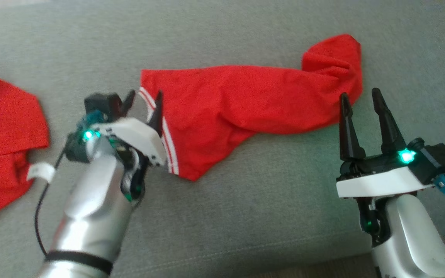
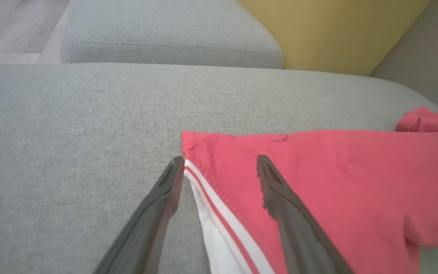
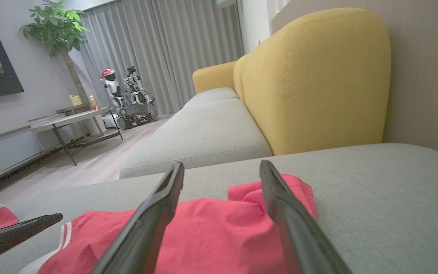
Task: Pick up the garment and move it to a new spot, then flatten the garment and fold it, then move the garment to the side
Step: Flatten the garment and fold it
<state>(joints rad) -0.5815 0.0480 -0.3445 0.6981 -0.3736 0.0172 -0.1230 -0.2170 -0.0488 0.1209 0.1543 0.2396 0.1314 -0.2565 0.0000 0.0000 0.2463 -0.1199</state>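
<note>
Surface: I'm over a wide grey fabric sofa cushion [image 1: 245, 216], and its near edge with a stitched seam runs along the bottom of my head view.

Far edge: in my wrist views the cushion ends at a neighbouring grey seat cushion [image 2: 173, 34] and a yellow upholstered backrest [image 3: 318, 76].

Garment: the red cloth garment with white-striped hem [image 1: 222, 104] lies on the far middle of the cushion, between my two arms.

Long axis: it runs left to right. The striped hem is at the left end, and the right end is bunched and curls toward the far side.

Near corner: the hem's lower tip points toward me.

Left gripper [image 1: 145, 93]: jaws spread wide across the hem corner, with one finger over grey fabric just left of the stripes and the other over red cloth. I can't tell whether the tips touch.

Right gripper [image 1: 360, 92]: jaws wide apart, gripping nothing, with the tips at the bunched right end. I can't tell about contact here either.

Open room: bare grey fabric stretches near of the garment between my arms, with more to the far side and to the right.

Left side: a second red-and-white cloth [image 1: 2, 127] lies at the left edge, well apart from the garment.
</note>
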